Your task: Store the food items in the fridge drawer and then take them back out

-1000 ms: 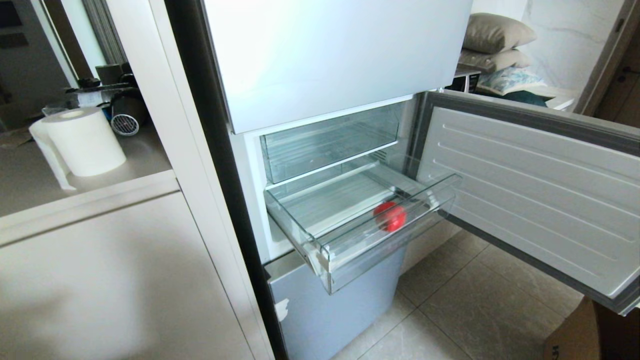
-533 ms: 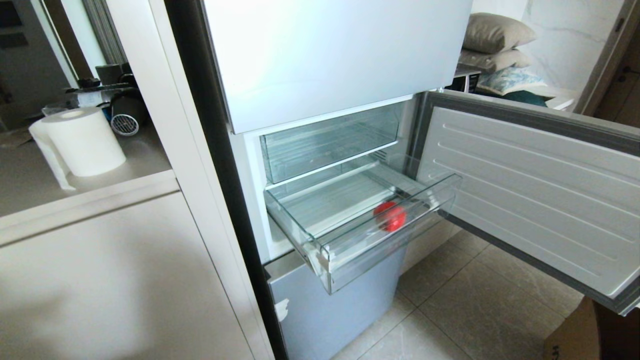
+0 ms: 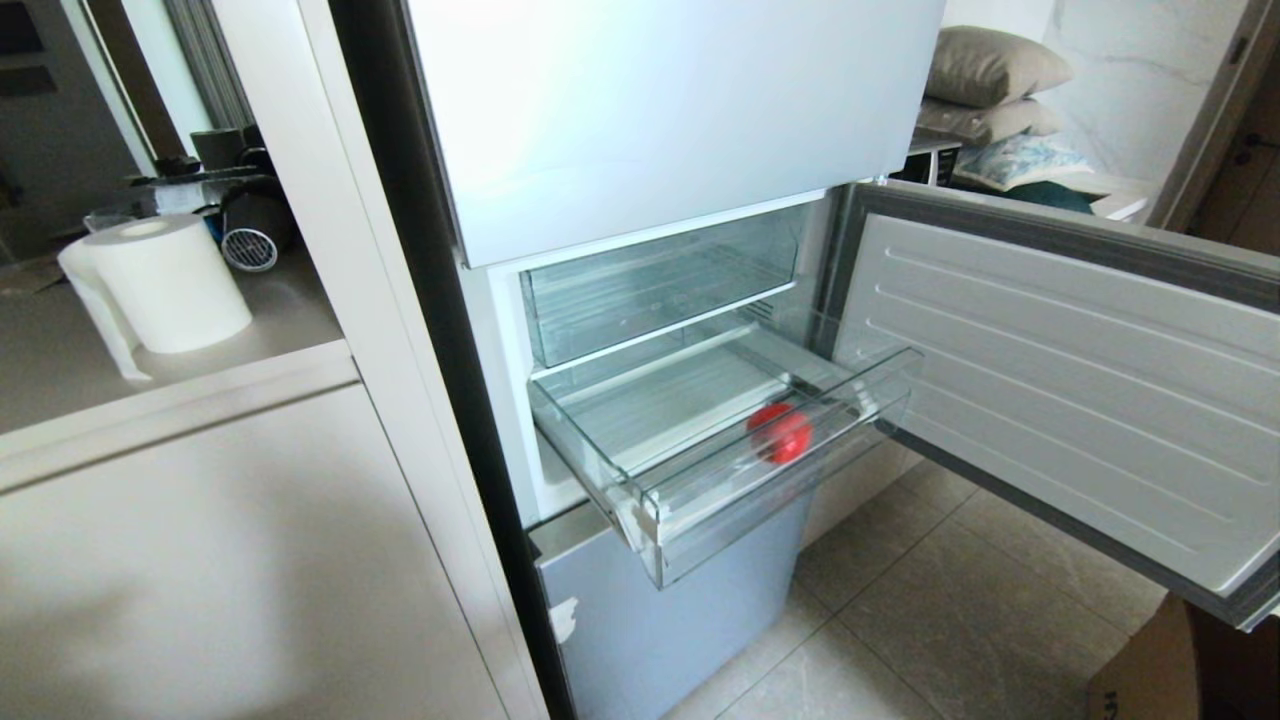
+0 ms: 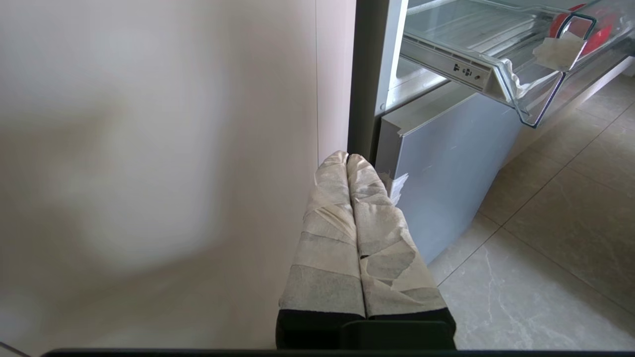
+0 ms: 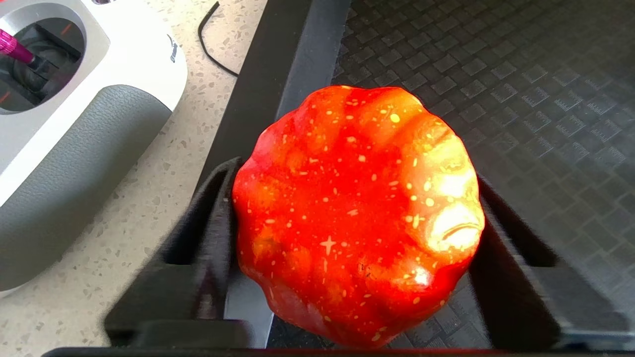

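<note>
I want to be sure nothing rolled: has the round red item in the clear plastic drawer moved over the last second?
No. The round red item sits at the same spot against the clear plastic drawer's front lip.

The fridge drawer (image 3: 700, 440) stood pulled out at centre frame, its top open to access from above. One red item (image 3: 779, 433) lay at its right front; the rest of the drawer floor was bare. An upper clear bin (image 3: 660, 285) and the closed upper door (image 3: 660, 110) overhung the drawer's rear. The open fridge door (image 3: 1060, 390) walled the right side. A white cabinet (image 3: 250, 540) blocked the left. Tiled floor (image 3: 900, 620) lay free at lower right.
</note>
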You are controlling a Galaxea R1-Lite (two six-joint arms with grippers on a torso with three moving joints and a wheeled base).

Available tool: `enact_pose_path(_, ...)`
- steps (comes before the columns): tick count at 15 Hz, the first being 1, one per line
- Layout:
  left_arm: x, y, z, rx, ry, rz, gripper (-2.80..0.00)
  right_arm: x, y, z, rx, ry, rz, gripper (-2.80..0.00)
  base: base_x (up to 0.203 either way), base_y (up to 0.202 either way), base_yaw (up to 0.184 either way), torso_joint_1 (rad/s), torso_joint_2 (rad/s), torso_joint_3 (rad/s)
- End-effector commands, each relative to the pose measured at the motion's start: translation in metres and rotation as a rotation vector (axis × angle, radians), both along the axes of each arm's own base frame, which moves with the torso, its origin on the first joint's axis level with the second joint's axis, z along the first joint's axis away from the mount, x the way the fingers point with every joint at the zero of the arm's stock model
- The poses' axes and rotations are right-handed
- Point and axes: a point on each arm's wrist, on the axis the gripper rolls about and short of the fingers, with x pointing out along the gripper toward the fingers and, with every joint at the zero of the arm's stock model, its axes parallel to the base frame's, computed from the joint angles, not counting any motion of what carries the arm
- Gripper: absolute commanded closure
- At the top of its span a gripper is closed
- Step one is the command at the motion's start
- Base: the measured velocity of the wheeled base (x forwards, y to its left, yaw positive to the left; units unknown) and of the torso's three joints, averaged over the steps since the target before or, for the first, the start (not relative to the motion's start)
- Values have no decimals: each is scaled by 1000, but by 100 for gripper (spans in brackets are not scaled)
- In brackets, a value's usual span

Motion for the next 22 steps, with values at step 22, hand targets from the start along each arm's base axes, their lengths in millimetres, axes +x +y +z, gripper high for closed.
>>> enact_pose_path(22, 0, 0, 0, 0, 0, 1, 0, -92, 301, 353, -296, -745, 324, 0, 0, 0, 0, 0, 0, 0)
